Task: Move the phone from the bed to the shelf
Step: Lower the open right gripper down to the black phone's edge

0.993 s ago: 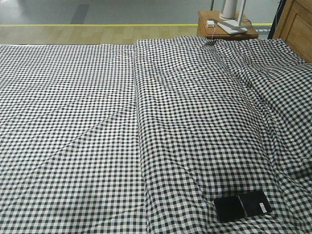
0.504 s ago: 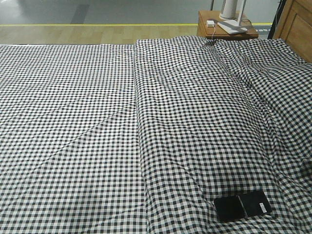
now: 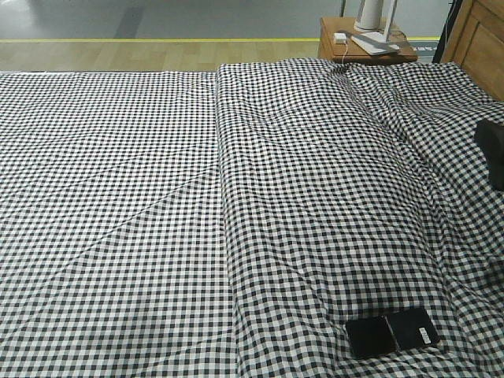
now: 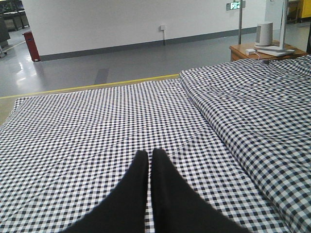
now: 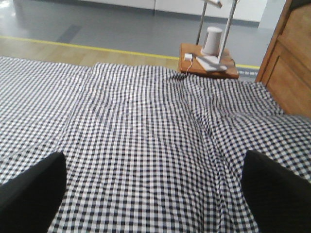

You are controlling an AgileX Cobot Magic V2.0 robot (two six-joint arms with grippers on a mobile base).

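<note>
Gingham in black and white covers the whole bed (image 3: 118,197), creased and seamed, and fills nearly all I see. Nearest me in the front view, at about 5 o'clock, the phone (image 3: 391,333) lies flat on the cloth. Its long side runs across, with a small white sticker (image 3: 425,336) at its right end and a thin pale line over its middle. Neither wrist view shows it.

My left gripper (image 4: 148,184) has its 2 fingers pressed together on nothing, low over the flat left part of the bed, well apart from the phone. My right gripper (image 5: 151,165) has its 2 fingers spread wide, 1 at each lower corner of its wrist view, with only cloth between them. In the front view a dark part of it shows at 3 o'clock.

I judge the phone stiff, light, thin and glossy, so slippery and breakable if dropped. It sits flush on soft bedding that should give under a fingertip. I would take it from above with the right gripper, across the short width, on the 2 long rims near the middle, not squeezing the face.

Farther off, a raised fold (image 3: 223,197) runs from 6 toward 12 o'clock. Beyond the bed, at 1 o'clock, an orange-brown side table (image 3: 327,49) carries a white cylinder (image 5: 212,40). Brown wooden panelling (image 3: 480,43) stands at 2 o'clock. A yellow line (image 3: 157,40) crosses the grey floor (image 3: 157,16) at 12. No view shows the shelf.
</note>
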